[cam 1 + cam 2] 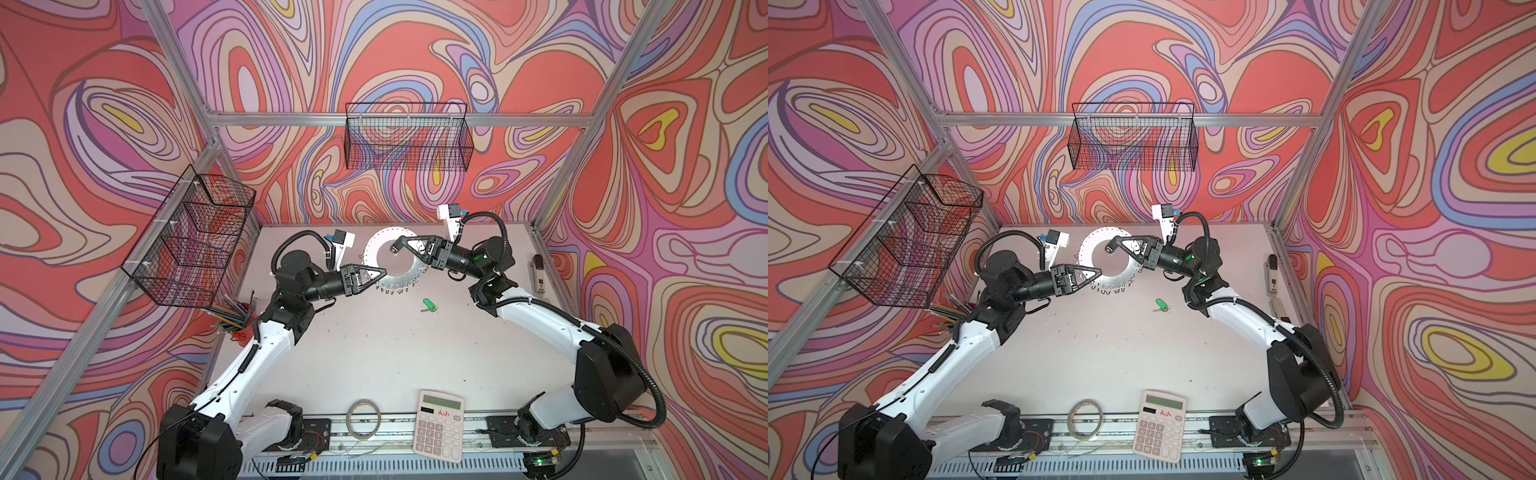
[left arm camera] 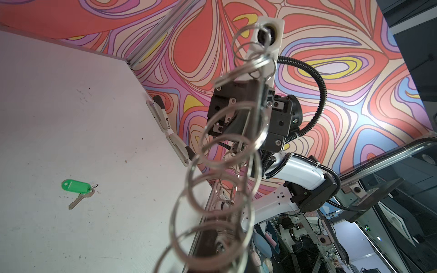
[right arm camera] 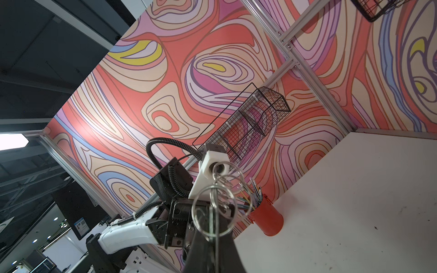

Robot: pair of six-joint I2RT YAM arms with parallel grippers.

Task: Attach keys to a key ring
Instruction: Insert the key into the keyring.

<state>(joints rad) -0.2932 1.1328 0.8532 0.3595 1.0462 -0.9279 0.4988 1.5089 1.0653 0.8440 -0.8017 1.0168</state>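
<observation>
The key ring [image 1: 376,249] [image 1: 1090,253], a flat grey disc with a big centre hole and wire loops round its rim, is held up over the back of the table between both grippers. My left gripper [image 1: 384,273] [image 1: 1100,272] is shut on its near-left rim. My right gripper [image 1: 397,245] [image 1: 1111,247] reaches across the disc from the right and is shut on it, tips over the hole. Both wrist views show the disc edge-on [image 2: 259,99] [image 3: 214,224], its loops blurring the jaws. A silver key with a green tag [image 1: 428,303] [image 1: 1160,304] [image 2: 75,185] lies on the table, apart from both grippers.
A calculator [image 1: 440,426] and a thin tape hoop [image 1: 365,417] lie at the front edge. A red cup of pencils [image 1: 237,320] [image 3: 267,219] stands at the left edge under a wire basket [image 1: 191,237]. Another basket [image 1: 409,137] hangs on the back wall. White markers [image 1: 538,274] lie along the right edge.
</observation>
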